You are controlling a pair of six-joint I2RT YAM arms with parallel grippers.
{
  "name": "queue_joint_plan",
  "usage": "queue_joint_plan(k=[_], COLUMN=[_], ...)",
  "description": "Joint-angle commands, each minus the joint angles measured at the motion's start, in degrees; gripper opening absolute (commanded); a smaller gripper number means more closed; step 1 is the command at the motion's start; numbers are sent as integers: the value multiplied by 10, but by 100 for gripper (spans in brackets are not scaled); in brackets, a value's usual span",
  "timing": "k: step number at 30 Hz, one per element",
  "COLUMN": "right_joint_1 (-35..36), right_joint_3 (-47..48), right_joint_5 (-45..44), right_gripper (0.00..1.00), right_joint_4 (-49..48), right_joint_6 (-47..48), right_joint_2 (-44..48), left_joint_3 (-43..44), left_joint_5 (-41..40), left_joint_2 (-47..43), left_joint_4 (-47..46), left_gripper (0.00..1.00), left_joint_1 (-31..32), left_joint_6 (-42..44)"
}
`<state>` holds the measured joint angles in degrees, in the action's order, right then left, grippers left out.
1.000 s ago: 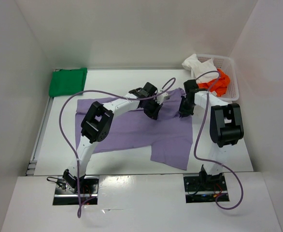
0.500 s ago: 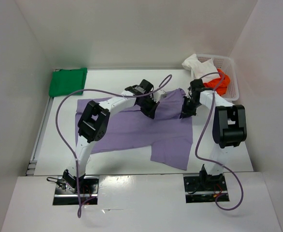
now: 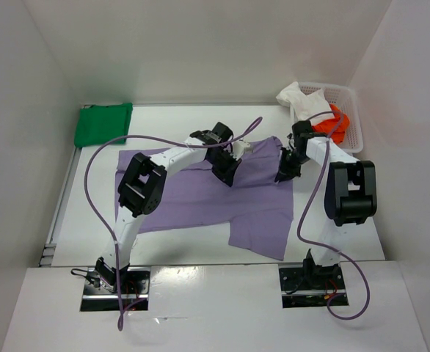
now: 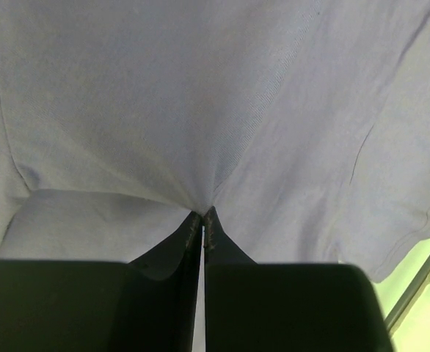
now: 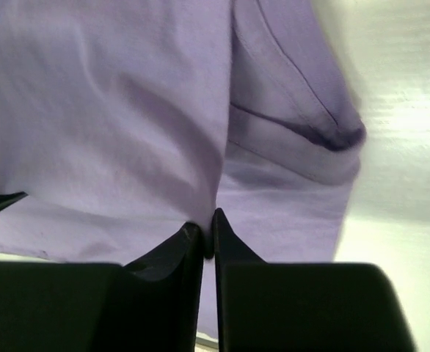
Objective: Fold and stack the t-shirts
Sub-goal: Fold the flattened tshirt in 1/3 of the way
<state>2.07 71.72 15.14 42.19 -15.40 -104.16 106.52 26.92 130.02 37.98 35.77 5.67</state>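
Lavender-purple t-shirt [image 3: 259, 213]: spread over the middle of the table [image 3: 83, 220], near part lying flat, far edge lifted at two points. Pinched at both, one point per arm.

Left gripper [image 4: 203, 218]: fingers pressed together on a pucker of the purple cloth, with creases fanning out from the tips. Placed at the far edge, right of the shirt's middle.

Right gripper [image 5: 206, 227]: tips almost touching, with a fold of the same cloth running down into the narrow slit between them. Pinching it too, by the look of it. Placed at the far right corner, just beside a hemmed sleeve opening.

Gripped at two spread points along one edge, most likely, so as to keep that edge taut and level while carrying it. Judged to be the opening of a fold, bringing the far half over toward the near side. Worth watching the thin right-hand pinch, since a slip there would drop one corner and skew the fold.

Green t-shirt [image 3: 103, 123]: already folded into a compact rectangle at the far left corner, well apart from the purple one. Probably set there as the base of the stack.

White t-shirt [image 3: 299, 99] and orange-red t-shirt [image 3: 332, 125]: crumpled together in the white mesh basket [image 3: 356, 128] at the far right, white one draped over the far left rim. Not yet folded.
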Motion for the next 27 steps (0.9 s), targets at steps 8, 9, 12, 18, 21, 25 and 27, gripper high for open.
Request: queue_joint_plan(k=[8, 9, 12, 18, 21, 25, 27], right_joint_1=[-3, -3, -3, -3, 21, 117, 171], right_joint_3=[-28, -28, -28, -33, -26, 33, 103], right_joint_5=[-63, -72, -85, -93, -132, -210, -264], right_gripper=[32, 33, 33, 32, 30, 34, 40], right_joint_4=[90, 90, 96, 101, 101, 79, 79], right_joint_6=[-24, -24, -30, -35, -41, -46, -52], right_joint_2=[49, 49, 62, 101, 118, 135, 104], left_joint_3=[18, 18, 13, 15, 26, 6, -38], left_joint_5=[4, 4, -9, -38, -38, -97, -137], left_joint_2=[-24, -24, -24, -69, -95, -157, -208], left_joint_4=[35, 40, 47, 60, 85, 91, 66], left_gripper=[33, 41, 49, 64, 68, 68, 70], left_joint_1=[0, 0, 0, 0, -7, -42, -65], left_joint_6=[8, 8, 8, 21, 34, 45, 45])
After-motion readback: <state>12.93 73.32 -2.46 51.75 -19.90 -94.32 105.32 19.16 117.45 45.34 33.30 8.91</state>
